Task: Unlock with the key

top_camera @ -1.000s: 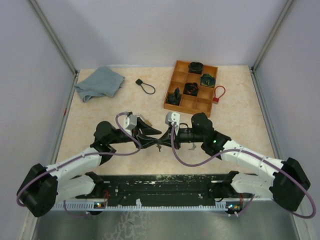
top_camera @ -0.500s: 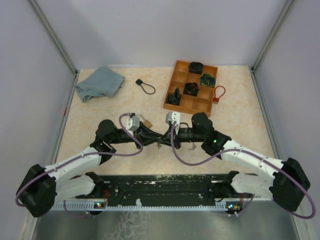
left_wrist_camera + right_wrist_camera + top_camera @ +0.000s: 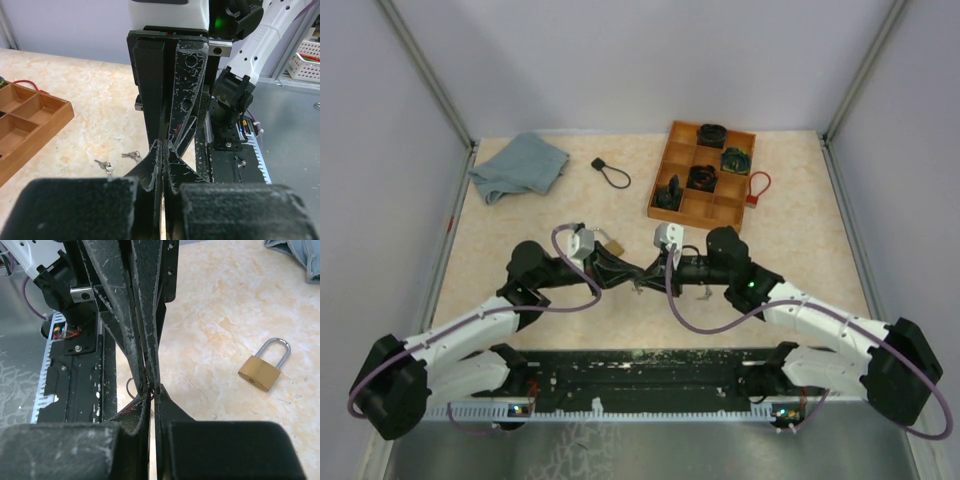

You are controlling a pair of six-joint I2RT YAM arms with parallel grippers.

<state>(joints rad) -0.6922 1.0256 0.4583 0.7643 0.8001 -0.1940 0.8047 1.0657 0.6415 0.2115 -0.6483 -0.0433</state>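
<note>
A brass padlock [image 3: 613, 245] with a silver shackle lies on the table just beyond the grippers; it also shows in the right wrist view [image 3: 260, 371]. My left gripper [image 3: 631, 278] and right gripper [image 3: 646, 280] meet tip to tip above the table. In the left wrist view my left gripper [image 3: 165, 149] is shut to a thin gap. In the right wrist view my right gripper [image 3: 151, 390] is shut too. A key ring [image 3: 129, 385] hangs where the tips meet; the key's blade is hidden between the fingers.
Two loose keys [image 3: 105, 165] lie on the table beside the fingers. A wooden compartment tray [image 3: 685, 205] stands at the back right with a red loop [image 3: 758, 187] beside it. A black cable lock [image 3: 610, 172] and a grey-blue cloth [image 3: 520, 165] lie at the back left.
My left gripper has narrowed from a wide V. The padlock, partly hidden under it a second ago, now shows. The right arm has barely moved.
</note>
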